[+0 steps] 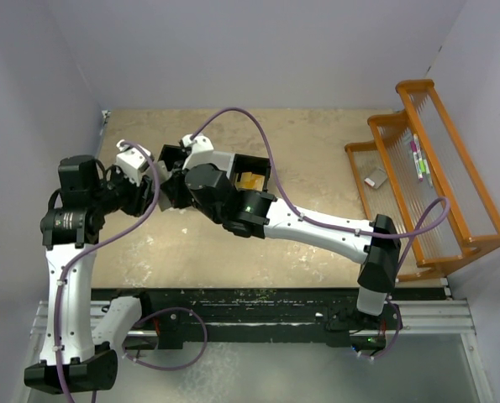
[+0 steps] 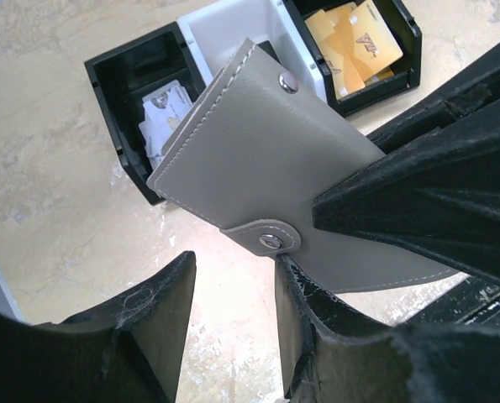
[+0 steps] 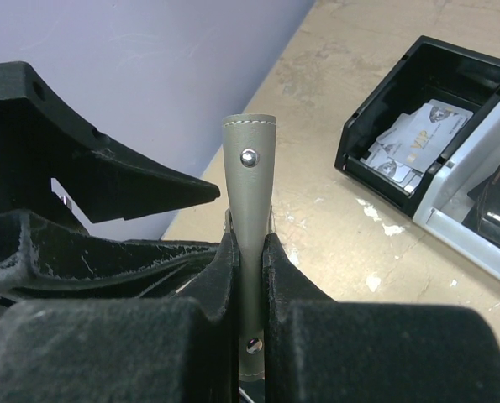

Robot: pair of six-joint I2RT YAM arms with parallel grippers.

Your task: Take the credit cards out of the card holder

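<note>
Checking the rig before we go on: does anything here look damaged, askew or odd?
Nothing spilled or broken. The card holder is clamped in the right hand, its snap strap fastened. The left hand's fingers look frayed, with lint clinging. White scuffs mark the table.

Tan table point(image 1: 317, 151): bin tray point(image 2: 224, 38), orange rack point(image 1: 415, 86)

Overhead camera, plus one on each wrist.
Overhead looks down the bench point(image 1: 317, 159); wrist views, close in, share the card holder point(image 2: 266, 159).
</note>
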